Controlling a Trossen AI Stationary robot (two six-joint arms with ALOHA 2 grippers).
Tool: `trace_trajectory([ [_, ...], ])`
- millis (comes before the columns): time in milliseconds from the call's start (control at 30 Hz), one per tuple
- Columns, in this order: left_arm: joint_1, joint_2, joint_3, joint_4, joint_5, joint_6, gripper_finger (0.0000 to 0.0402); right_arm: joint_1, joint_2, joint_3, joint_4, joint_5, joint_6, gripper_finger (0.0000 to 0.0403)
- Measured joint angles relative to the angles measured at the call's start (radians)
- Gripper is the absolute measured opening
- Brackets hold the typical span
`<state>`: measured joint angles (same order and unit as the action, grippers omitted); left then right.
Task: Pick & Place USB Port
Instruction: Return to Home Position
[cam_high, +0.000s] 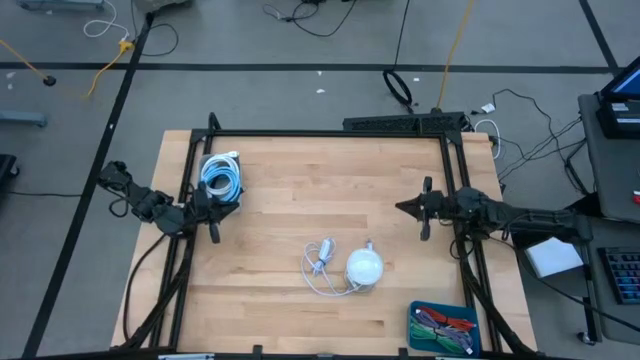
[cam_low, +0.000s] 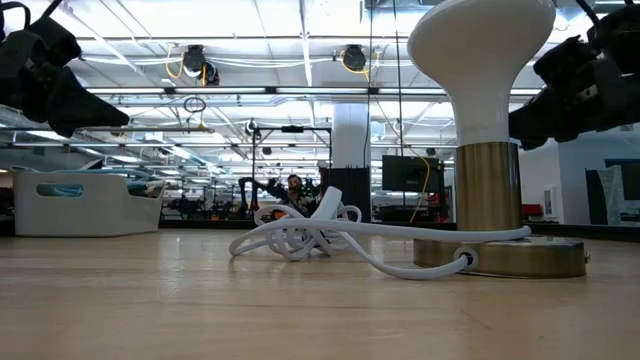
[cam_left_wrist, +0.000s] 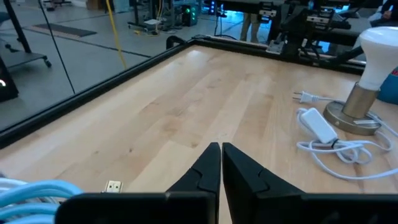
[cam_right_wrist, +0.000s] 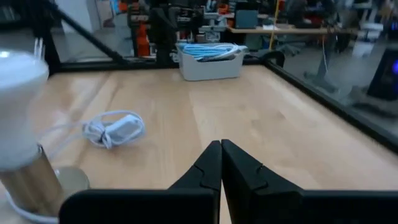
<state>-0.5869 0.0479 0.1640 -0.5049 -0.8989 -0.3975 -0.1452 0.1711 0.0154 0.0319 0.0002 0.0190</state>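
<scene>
Looks like we're at the wrap-up: nothing left to grab, we're just parking the arms. The left gripper (cam_left_wrist: 221, 149) hangs at the left edge of the worktop (cam_high: 300, 180), right by the gray bin (cam_high: 220, 180) with the light blue cable (cam_high: 220, 176) coiled inside. The right gripper (cam_right_wrist: 221, 146) sits over the right side, pointing in toward the middle. On both the jaws are pinched together with nothing between them.

The purple USB cable (cam_high: 440, 321) is down in the blue bin (cam_high: 413, 318) at the near right corner of the worktop, well apart from both grippers. It's bundled up, and as far as we can tell the bundle runs along the bin's long side, roughly across the worktop. We can't make out which way its plug points.

For the next move we'd guess it's only a matter of tucking the arms back clear of everything. The lamp (cam_high: 364, 266) and its white adapter (cam_high: 320, 255) with the loose cord sit in the middle between the arms, so we'd keep the jaws above that tangle.
</scene>
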Motion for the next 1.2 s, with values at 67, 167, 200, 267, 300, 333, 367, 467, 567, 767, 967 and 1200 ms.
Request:
trace_trajectory([
  [67, 0.000, 0.000, 0.000, 0.000, 0.000, -0.005, 0.0012, -0.001, 0.000, 0.000, 0.000, -0.002, 0.045, 0.0000],
  [167, 0.000, 0.000, 0.000, 0.000, 0.001, -0.007, 0.0004, -0.001, 0.000, 0.000, 0.001, -0.003, 0.076, 0.0000],
  [200, 0.000, 0.000, 0.000, 0.000, 0.001, -0.006, 0.0003, -0.001, 0.000, 0.000, 0.001, -0.003, 0.074, 0.0000],
  [267, 0.000, 0.000, 0.000, 0.000, 0.001, -0.008, 0.0003, -0.001, 0.000, 0.000, 0.001, -0.002, 0.073, 0.0000],
  [300, 0.000, 0.000, 0.000, 0.001, 0.001, -0.008, 0.0005, -0.001, 0.000, 0.000, 0.001, -0.003, 0.074, 0.0000],
  [333, 0.000, 0.000, 0.000, 0.001, 0.002, -0.007, 0.0009, -0.001, 0.000, 0.000, 0.001, -0.003, 0.074, 0.0000],
  [367, 0.000, 0.000, 0.000, 0.001, 0.002, -0.006, 0.0012, -0.001, 0.000, 0.000, 0.001, -0.002, 0.074, 0.0000],
  [467, 0.000, 0.000, 0.000, 0.001, 0.003, -0.002, 0.0022, -0.001, 0.000, 0.000, 0.001, -0.002, 0.074, 0.0000],
  [567, 0.000, 0.000, 0.000, 0.001, 0.003, -0.009, 0.0022, -0.001, 0.000, 0.000, 0.002, -0.002, 0.074, 0.0000],
  [767, 0.000, 0.000, 0.000, 0.001, 0.003, -0.024, 0.0007, -0.001, 0.000, 0.000, 0.002, -0.002, 0.074, 0.0000],
  [967, 0.000, 0.000, 0.000, 0.001, 0.003, -0.025, 0.0009, -0.001, 0.000, 0.000, 0.002, -0.002, 0.074, 0.0000],
  [1200, 0.000, 0.000, 0.000, 0.001, 0.003, -0.026, 0.0025, -0.001, 0.000, 0.000, 0.002, -0.002, 0.074, 0.0000],
])
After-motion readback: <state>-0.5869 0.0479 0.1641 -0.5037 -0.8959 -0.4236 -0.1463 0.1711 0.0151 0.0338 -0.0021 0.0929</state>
